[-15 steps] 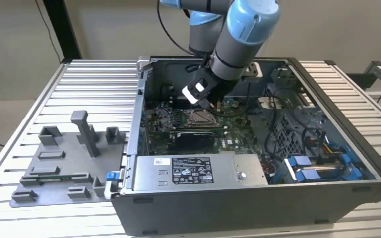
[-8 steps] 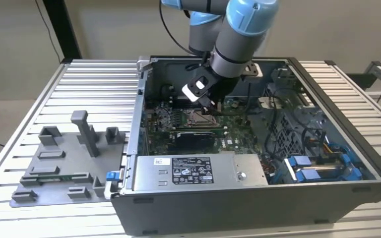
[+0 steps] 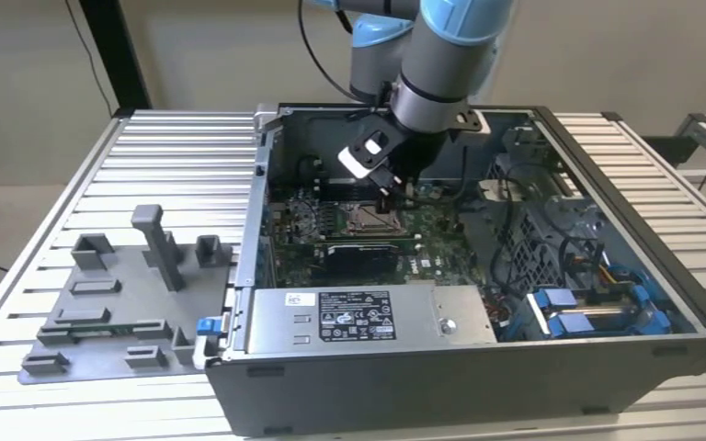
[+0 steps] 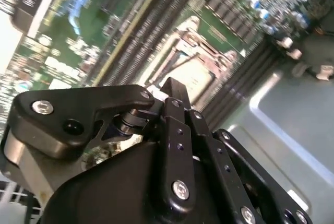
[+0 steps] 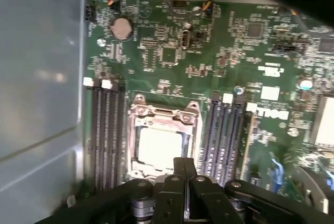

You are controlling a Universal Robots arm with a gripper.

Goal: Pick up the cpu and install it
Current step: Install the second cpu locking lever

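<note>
The cpu (image 5: pixel 159 148) is a pale silvery square lying flat inside the metal-framed socket (image 5: pixel 164 112) on the green motherboard (image 5: pixel 172 51); in the second wrist view the cpu (image 4: pixel 197 78) shows just beyond the fingertips. My gripper (image 5: pixel 183 164) hangs a little above the socket's near edge, its black fingers pressed together with nothing between them. The exterior view places the gripper (image 3: pixel 390 190) inside the open computer case (image 3: pixel 647 211), right over the socket (image 3: pixel 370 218). In the second wrist view the gripper (image 4: pixel 171 85) tip points at the cpu.
Dark memory slots (image 5: pixel 107 140) flank the socket on both sides. A power supply box (image 3: pixel 366 317) fills the case's front, with cables and blue drive clips (image 3: pixel 574 308) on the exterior view's right. A grey fixture (image 3: pixel 120 312) stands on the slatted table outside the case.
</note>
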